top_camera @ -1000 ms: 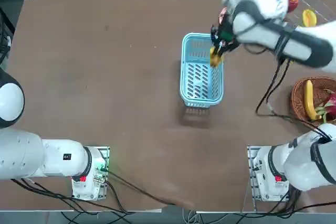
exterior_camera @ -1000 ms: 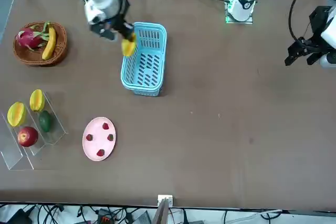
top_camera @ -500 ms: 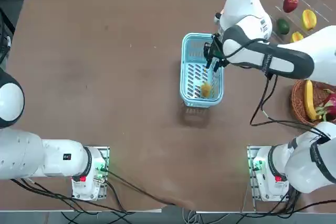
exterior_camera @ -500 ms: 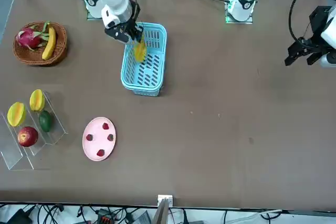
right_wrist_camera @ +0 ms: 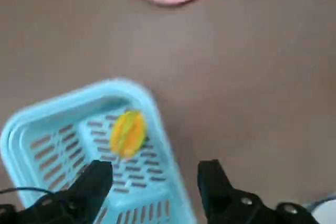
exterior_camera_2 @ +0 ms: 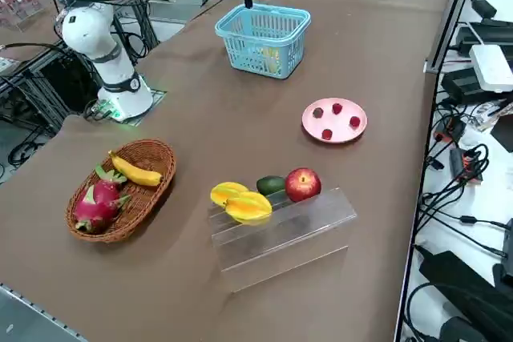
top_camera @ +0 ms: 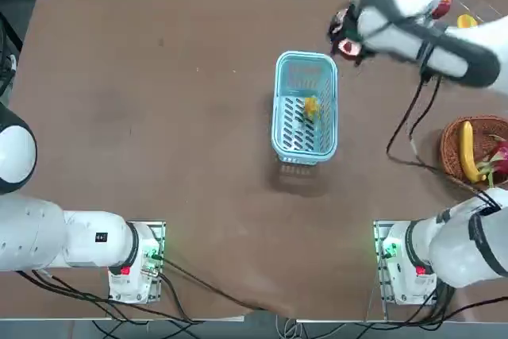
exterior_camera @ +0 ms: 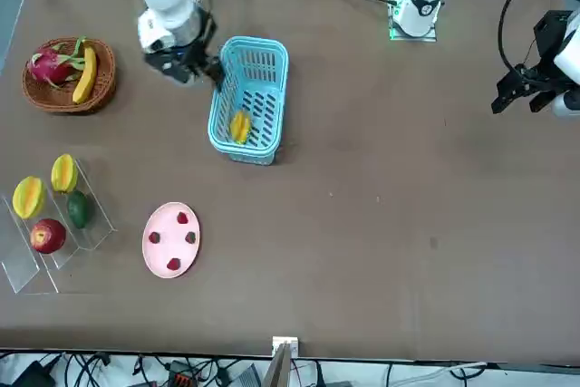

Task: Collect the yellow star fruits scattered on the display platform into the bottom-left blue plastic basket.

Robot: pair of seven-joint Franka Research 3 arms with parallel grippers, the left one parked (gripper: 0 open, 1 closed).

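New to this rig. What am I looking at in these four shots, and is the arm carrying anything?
Two robot arms sit at a brown table; only the right one works. Four cameras film the same moment: overhead, across the table, from the robot's right side, and on the working wrist.

The right pincer hangs open and empty above the rim of the blue plastic basket. One yellow star fruit lies loose inside that basket.

Two more star fruits sit on the clear display platform, next to a green fruit and a red apple. Also on the table: a pink plate with small red pieces, and a wicker basket holding a banana and a dragon fruit.
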